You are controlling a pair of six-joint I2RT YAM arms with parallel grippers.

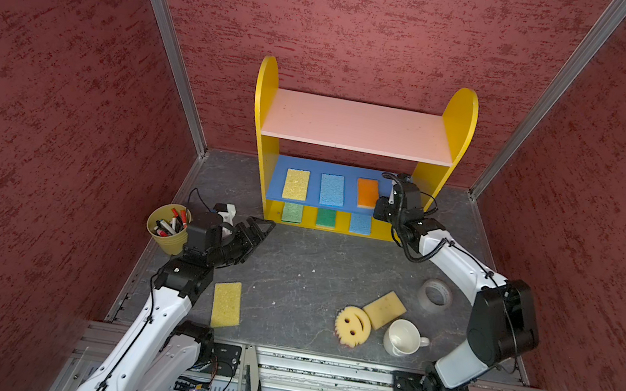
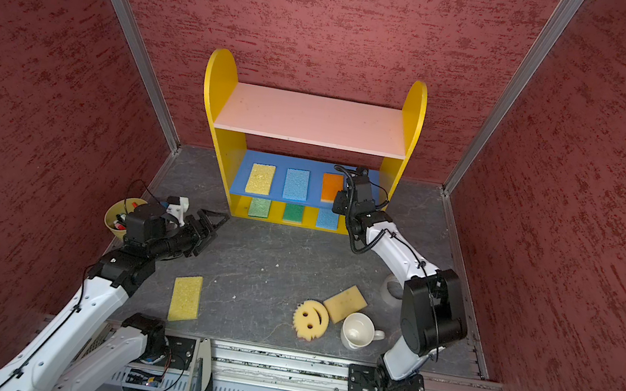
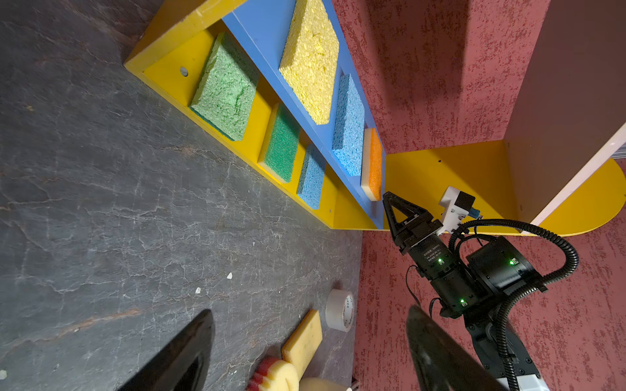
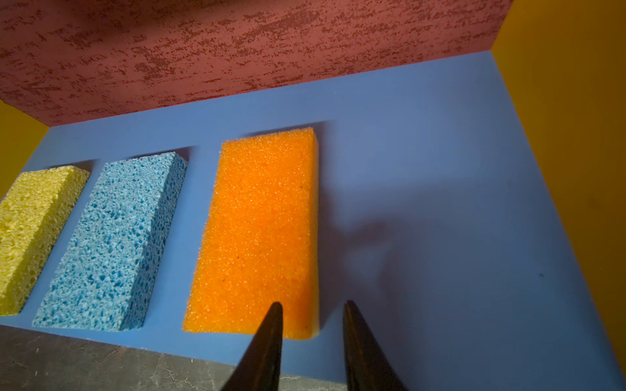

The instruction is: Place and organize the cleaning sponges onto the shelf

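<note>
Orange-faced rectangular sponge (image 4: 257,230) sits on the blue middle board (image 4: 423,169) of the yellow-sided wooden shelf (image 1: 459,117). The right end effector (image 4: 313,303) is narrowly parted and empty, the left end effector (image 1: 257,234) wide. The next move looks like closing on the orange sponge to nudge it straight on the board.

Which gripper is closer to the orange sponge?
Right. The right gripper sits at the orange sponge's near end on the blue board; the left gripper hangs over the table by the shelf's other end.

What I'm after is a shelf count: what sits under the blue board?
On the yellow base lie a light green sponge, a dark green sponge and a blue sponge. The blue board covers their rear ends and the base behind them.
</note>
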